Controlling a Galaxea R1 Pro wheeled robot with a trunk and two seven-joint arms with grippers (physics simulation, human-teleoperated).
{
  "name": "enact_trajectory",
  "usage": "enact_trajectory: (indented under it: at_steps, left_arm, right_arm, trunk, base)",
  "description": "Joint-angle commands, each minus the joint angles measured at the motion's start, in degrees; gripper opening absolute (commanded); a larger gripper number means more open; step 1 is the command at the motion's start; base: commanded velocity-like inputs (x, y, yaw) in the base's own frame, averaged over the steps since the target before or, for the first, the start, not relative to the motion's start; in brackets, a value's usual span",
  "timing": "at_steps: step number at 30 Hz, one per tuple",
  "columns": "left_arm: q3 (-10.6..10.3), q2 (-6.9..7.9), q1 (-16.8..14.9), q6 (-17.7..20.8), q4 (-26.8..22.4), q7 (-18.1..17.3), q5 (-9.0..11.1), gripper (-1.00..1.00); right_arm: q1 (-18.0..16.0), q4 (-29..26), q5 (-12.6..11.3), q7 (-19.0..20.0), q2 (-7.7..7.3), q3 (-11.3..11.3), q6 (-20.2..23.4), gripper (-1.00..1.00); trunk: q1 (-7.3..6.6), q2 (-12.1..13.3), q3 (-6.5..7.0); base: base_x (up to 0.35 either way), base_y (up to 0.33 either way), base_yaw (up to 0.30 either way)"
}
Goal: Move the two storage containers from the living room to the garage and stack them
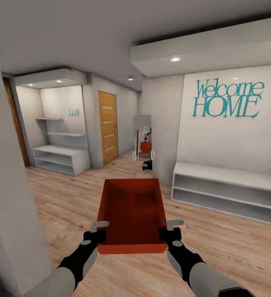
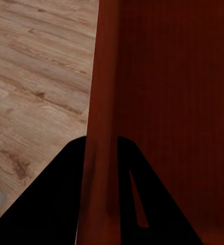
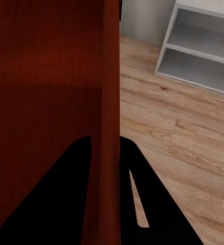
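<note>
Orange-red storage container [image 1: 132,212] held level, long axis pointing ahead, left gripper [image 1: 95,236] and right gripper [image 1: 170,234] each clamped on a side wall, above wood-plank floor [image 1: 61,194], white-walled hallway, white shelf bench [image 1: 228,192] right.

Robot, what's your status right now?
Left gripper and right gripper shut on storage container walls. Container carried above wood floor. Hallway open; white bench right.

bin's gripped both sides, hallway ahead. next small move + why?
Probably keep both grips and roll forward toward the wooden door. The left gripper and right gripper each pinch a side wall of the storage container, held level above the light wood-plank floor. That is not garage concrete. The white bench shelf sits close on the right, so steer slightly left.
</note>
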Motion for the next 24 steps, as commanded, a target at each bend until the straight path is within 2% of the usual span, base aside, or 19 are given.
enact_trajectory:
  at_steps: [1,24]
  left_arm:
    - [0.03,2.62,0.01,0.05,0.12,0.38,0.00,-1.00]
    - [0.04,2.62,0.01,0.05,0.12,0.38,0.00,-1.00]
  right_arm:
    - [-0.11,-0.20,0.92,-0.50,-0.19,-1.04,-0.12,-1.00]
    - [-0.09,-0.20,0.92,-0.52,-0.19,-1.04,-0.25,-1.00]
  trunk:
    - [0.04,-0.06,-0.08]
    - [0.04,-0.06,-0.08]
  base:
    - [0.323,0.000,0.000]
    - [0.323,0.000,0.000]
